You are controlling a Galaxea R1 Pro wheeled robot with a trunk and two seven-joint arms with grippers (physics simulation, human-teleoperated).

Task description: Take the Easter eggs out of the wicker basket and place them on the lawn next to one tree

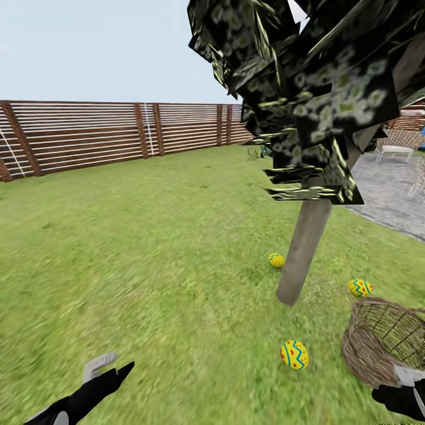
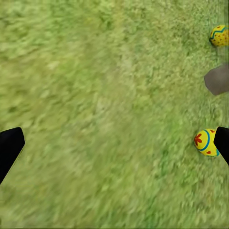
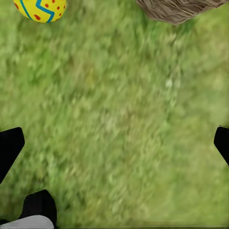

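Three yellow painted Easter eggs lie on the lawn around the tree's pale trunk: one on its far left, one on its right, one nearer me. The wicker basket stands at the lower right, and the part of its inside that I see holds nothing. My left gripper hovers open low over the grass at the lower left. Its wrist view has two eggs and the trunk base. My right gripper is open beside the basket, with an egg ahead.
A brown slat fence bounds the garden at the back. Grey paving with white furniture lies at the far right. Dark foliage hangs low over the trunk. Open grass stretches to the left.
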